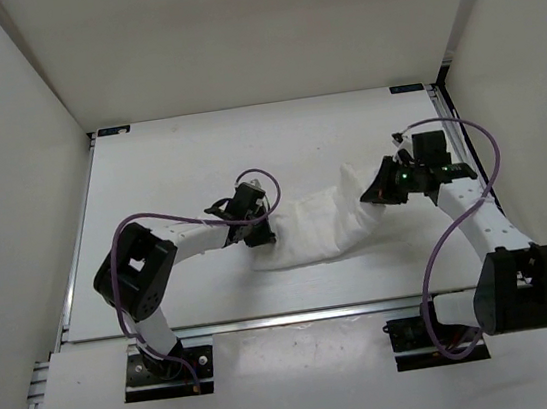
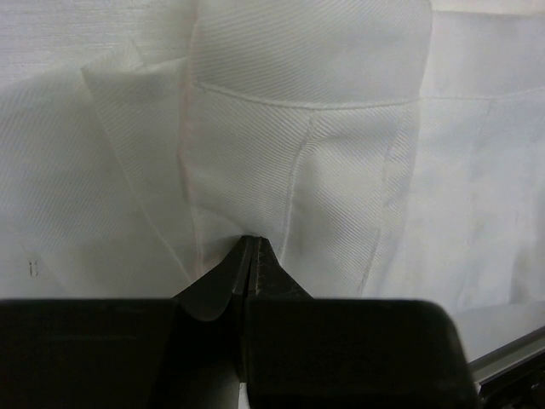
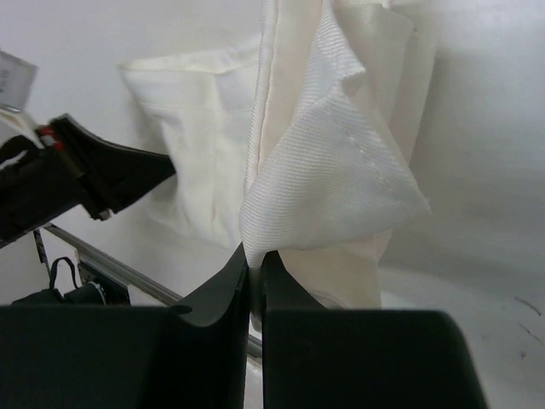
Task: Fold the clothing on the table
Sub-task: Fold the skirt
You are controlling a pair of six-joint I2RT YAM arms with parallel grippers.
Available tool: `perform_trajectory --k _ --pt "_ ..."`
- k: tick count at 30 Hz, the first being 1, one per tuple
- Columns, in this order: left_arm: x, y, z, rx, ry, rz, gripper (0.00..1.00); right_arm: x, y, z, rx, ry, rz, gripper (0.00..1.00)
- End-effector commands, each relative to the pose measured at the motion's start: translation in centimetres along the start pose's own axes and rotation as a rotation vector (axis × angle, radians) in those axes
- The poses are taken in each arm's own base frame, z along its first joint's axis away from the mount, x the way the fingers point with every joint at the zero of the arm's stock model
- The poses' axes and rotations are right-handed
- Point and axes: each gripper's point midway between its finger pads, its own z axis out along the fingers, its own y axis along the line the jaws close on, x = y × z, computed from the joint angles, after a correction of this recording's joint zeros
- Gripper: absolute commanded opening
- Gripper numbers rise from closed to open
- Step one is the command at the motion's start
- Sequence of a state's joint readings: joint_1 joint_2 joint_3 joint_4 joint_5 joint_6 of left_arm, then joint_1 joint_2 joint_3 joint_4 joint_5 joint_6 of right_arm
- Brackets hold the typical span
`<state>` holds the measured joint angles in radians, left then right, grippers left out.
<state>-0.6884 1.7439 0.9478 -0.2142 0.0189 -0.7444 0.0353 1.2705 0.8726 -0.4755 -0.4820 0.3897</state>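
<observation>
walls: left wall (image 1: 11, 199), back wall (image 1: 250, 26), right wall (image 1: 530, 80) — all plain white | light: soft and even

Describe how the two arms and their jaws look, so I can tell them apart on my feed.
Both are alike: white links joined by bulky black housings, on black base plates. A purple cable loops along the left arm and the right arm. The right wrist shows a small green light. The jaws are dark wedges tapering to thin tips.

Left arm (image 1: 187, 238), right arm (image 1: 480, 223): white links, black joint housings, purple cables (image 1: 498, 153) looped outside. Matte black fingers (image 3: 223, 285). Green LED (image 1: 403, 177) at right wrist.
</observation>
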Motion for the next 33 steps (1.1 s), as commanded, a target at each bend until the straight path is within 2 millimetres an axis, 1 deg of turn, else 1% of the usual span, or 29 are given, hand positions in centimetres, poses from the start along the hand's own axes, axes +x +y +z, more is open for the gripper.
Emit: perform_trajectory --k 1,2,4,5,6,7,8,9,12,13,15,16,17,18,19,20,21,22,23,24,25,26,28,29,30,31,33 --pt "0.4 1.0 -0.4 -0.023 0.021 0.006 0.0 -2.0 3.5 -0.9 -0.062 -0.034 -0.043 0.0" --pt "0.3 1.2 -0.5 -0.025 0.019 0.009 0.0 -1.9 4.1 -0.7 -0.071 -0.026 -0.05 0.0" --pt "0.4 1.5 -0.7 -0.028 0.018 0.007 0.0 -2.5 5.7 -0.8 -0.097 -0.028 -0.074 0.0" --pt "0.0 1.5 -0.9 -0.025 0.009 0.008 0.0 -2.7 6.5 -0.8 -0.112 -0.029 -0.085 0.0" --pt "-0.2 2.0 -0.9 -0.037 0.007 0.008 0.0 -2.3 7.2 -0.7 -0.132 -0.014 -0.087 0.0" --pt "-0.1 2.2 -1.0 -0.039 0.008 -0.002 0.0 -2.7 7.8 -0.8 -0.149 -0.017 -0.088 0.0" --pt "-0.3 2.3 -1.2 -0.037 0.0 -0.002 0.0 -2.6 8.5 -0.8 -0.166 -0.013 -0.096 0.0" --pt "0.0 2.8 -1.1 -0.048 0.008 0.001 0.0 -2.3 9.0 -0.6 -0.18 0.0 -0.097 0.0" --pt "-0.5 2.9 -1.2 -0.041 0.0 -0.014 0.0 -1.3 10.4 0.1 -0.229 0.043 -0.096 0.0" --pt "-0.6 3.2 -1.3 -0.047 0.002 -0.02 0.0 -1.0 10.7 0.5 -0.245 0.058 -0.092 0.0" --pt "-0.5 3.2 -1.3 -0.042 0.004 -0.017 0.0 0.3 12.3 1.1 -0.279 0.099 -0.114 0.0" --pt "-0.7 2.9 -1.3 -0.037 -0.001 -0.015 0.0 0.2 12.8 1.2 -0.295 0.098 -0.113 0.0" --pt "-0.6 3.1 -1.3 -0.04 0.002 -0.011 0.0 0.7 13.7 1.6 -0.313 0.115 -0.123 0.0" --pt "-0.5 3.2 -1.3 -0.044 0.003 -0.016 0.0 0.9 14.6 1.6 -0.337 0.119 -0.135 0.0" --pt "-0.8 2.8 -1.4 -0.03 -0.005 -0.012 0.0 1.3 15.3 2.0 -0.355 0.132 -0.14 0.0" --pt "-0.7 3.1 -1.4 -0.038 -0.004 -0.01 0.0 1.8 15.7 2.3 -0.363 0.156 -0.139 0.0" --pt "-0.7 3.1 -1.4 -0.036 -0.003 -0.017 0.0 1.9 16.0 2.6 -0.375 0.163 -0.132 0.0" --pt "-0.8 3.3 -1.4 -0.04 -0.006 -0.021 0.0 2.2 17.0 2.7 -0.401 0.171 -0.15 0.0" --pt "-0.7 3.2 -1.5 -0.037 -0.004 -0.017 0.0 2.6 16.9 3.2 -0.401 0.188 -0.147 0.0" --pt "-0.8 3.2 -1.4 -0.038 -0.006 -0.02 0.0 2.4 17.3 3.4 -0.414 0.186 -0.148 0.0" --pt "-0.7 3.5 -1.4 -0.046 -0.003 -0.024 0.0 2.8 18.1 3.3 -0.438 0.203 -0.143 0.0" --pt "-0.9 3.2 -1.6 -0.037 -0.007 -0.022 0.0 3.2 18.2 3.8 -0.449 0.222 -0.149 0.0" --pt "-1.0 3.3 -1.5 -0.04 -0.01 -0.026 0.0 3.2 19.2 4.1 -0.489 0.223 -0.157 0.01" --pt "-1.2 3.2 -1.7 -0.035 -0.016 -0.023 0.0 3.6 19.2 4.7 -0.486 0.246 -0.146 0.0" --pt "-0.8 3.2 -1.5 -0.038 -0.008 -0.021 0.0 3.7 19.5 4.9 -0.507 0.251 -0.151 0.0" --pt "-1.1 3.1 -1.7 -0.034 -0.017 -0.022 0.0 3.6 20.4 4.8 -0.534 0.247 -0.156 0.0" --pt "-0.9 3.4 -1.5 -0.043 -0.009 -0.019 0.0 3.7 21.5 5.4 -0.569 0.267 -0.164 0.0"
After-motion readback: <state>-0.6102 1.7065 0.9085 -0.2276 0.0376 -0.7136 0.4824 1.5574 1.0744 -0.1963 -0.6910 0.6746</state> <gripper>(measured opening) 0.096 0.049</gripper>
